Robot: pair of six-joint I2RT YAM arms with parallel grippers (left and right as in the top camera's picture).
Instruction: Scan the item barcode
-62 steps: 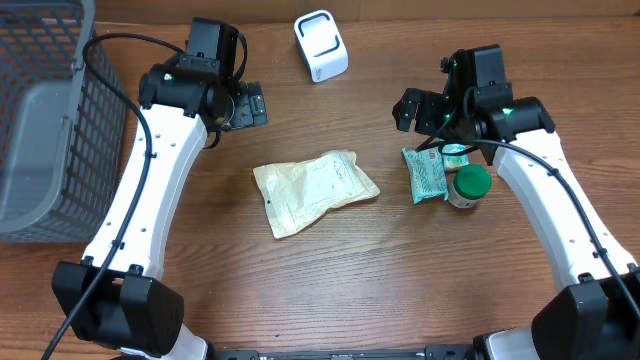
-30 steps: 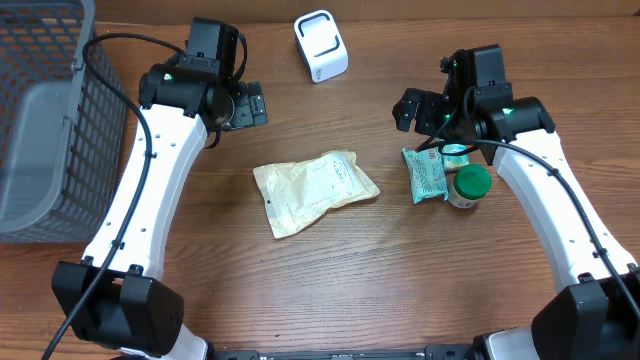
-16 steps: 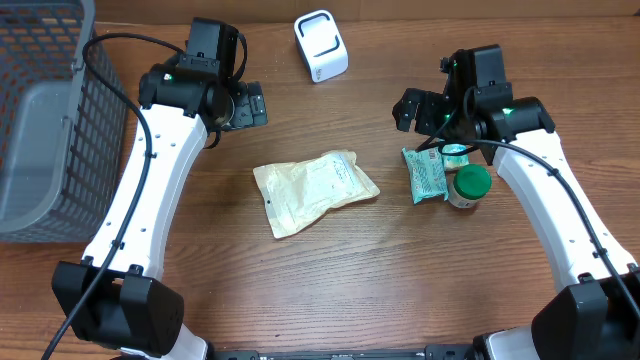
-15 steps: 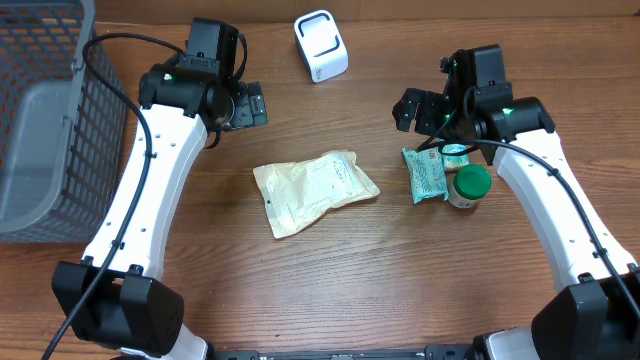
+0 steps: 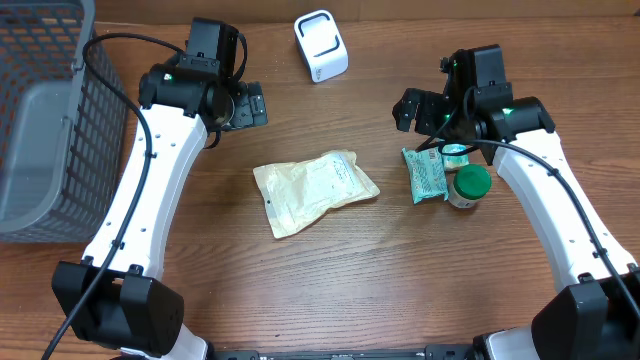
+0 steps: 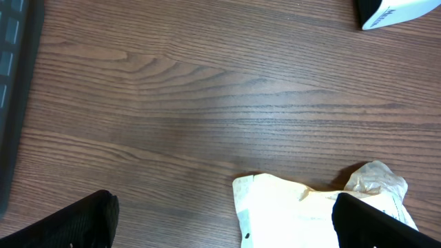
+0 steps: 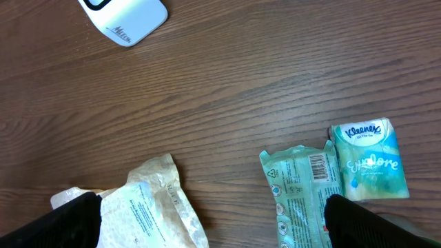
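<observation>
You are getting the green packet barcode from right wrist only | tissue pack half-hidden overhead | left gripper, right gripper gaping, empty.

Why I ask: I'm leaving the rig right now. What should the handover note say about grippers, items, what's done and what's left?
Left gripper: open, empty, above bare table between the white scanner and the cream pouch.
Right gripper: open, empty, just beyond the green pack.
Items: pouch at mid-table; green pack lies with its barcode face up, beside the tissue pack and the green-lidded bottle; scanner at the far edge; basket at the left.
Done: nothing is gripped.
Left: pick up an item and present its barcode to the scanner.
</observation>
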